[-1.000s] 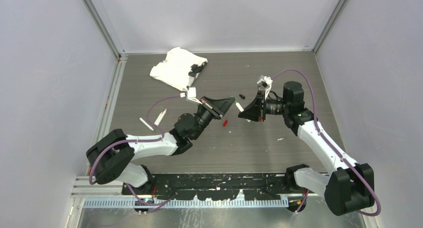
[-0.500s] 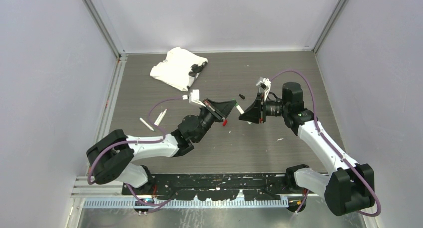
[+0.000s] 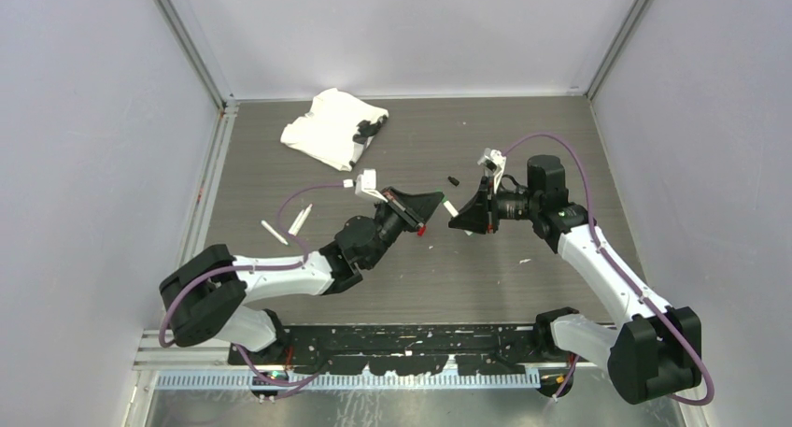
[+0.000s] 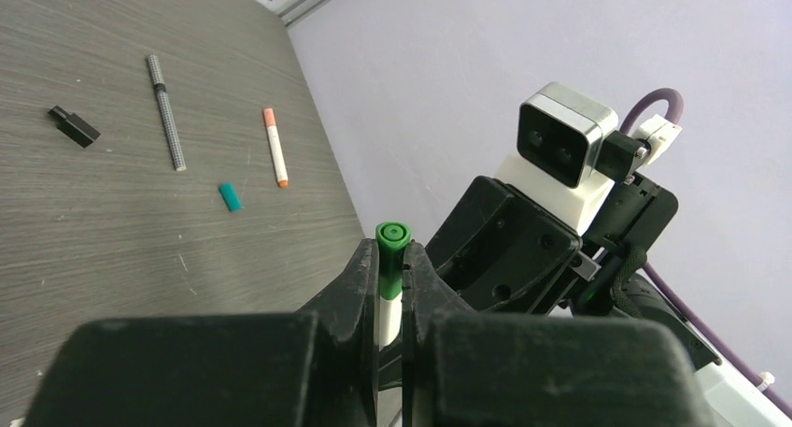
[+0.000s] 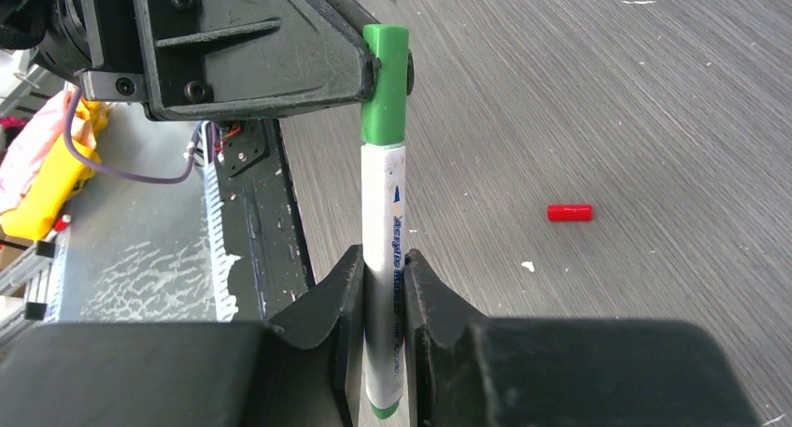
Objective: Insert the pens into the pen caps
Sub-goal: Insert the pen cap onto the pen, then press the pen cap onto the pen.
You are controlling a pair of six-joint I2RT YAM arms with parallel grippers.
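Since a second ago my left gripper (image 3: 435,200) has dropped a little, and the gap between it and the right one has stayed about the same; nothing lying on the table has shifted. On the far left, well behind the left fingers, two loose white pens (image 3: 297,220) lie side by side on the grey wood-grain table (image 3: 486,277), and a crumpled white cloth (image 3: 327,126) sits by the back wall. Plain pale walls (image 3: 93,165) close in three sides. The left fingers are pinched nearly closed on the green cap (image 4: 392,249), which stands up between their tips. A red cap (image 5: 570,212) lies on the table just under them. The right gripper (image 5: 385,268) is clamped narrowly on the barrel of a white pen (image 5: 384,259), and the pen's end is inside the green cap, so both grippers meet on one piece above the table. Beyond the left fingers, in its wrist view, a black cap (image 4: 74,126), a dark grey pen (image 4: 165,112), a teal cap (image 4: 230,196) and a salmon-capped pen (image 4: 275,147) lie apart from one another.
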